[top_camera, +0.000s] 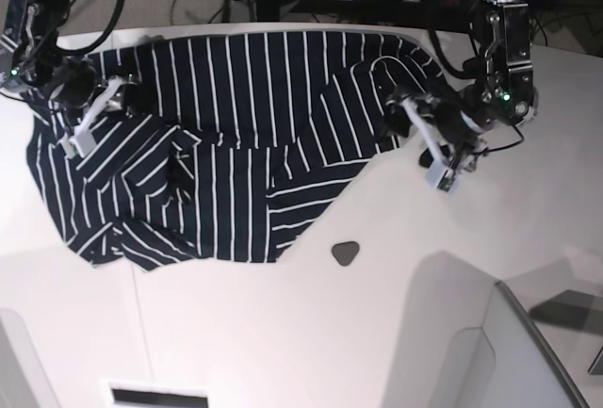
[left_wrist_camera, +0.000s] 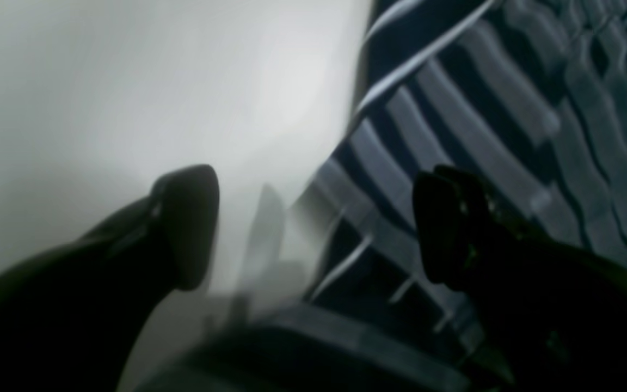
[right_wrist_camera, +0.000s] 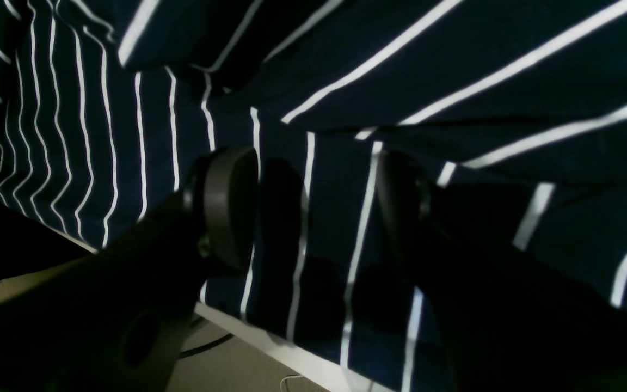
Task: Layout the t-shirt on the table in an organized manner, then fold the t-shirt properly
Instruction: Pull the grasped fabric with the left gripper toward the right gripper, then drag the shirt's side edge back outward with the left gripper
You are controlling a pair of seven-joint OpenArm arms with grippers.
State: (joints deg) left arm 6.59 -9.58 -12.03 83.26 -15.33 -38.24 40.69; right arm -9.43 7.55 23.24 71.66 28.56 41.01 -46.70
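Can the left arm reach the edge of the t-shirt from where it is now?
Probably yes. The left gripper is open, right at the t-shirt edge on the table, and nothing stands between them.

- Base view: high, looking down on the whole table (top_camera: 377, 333).
- Wrist views: close over the t-shirt (top_camera: 236, 144), which all views share.
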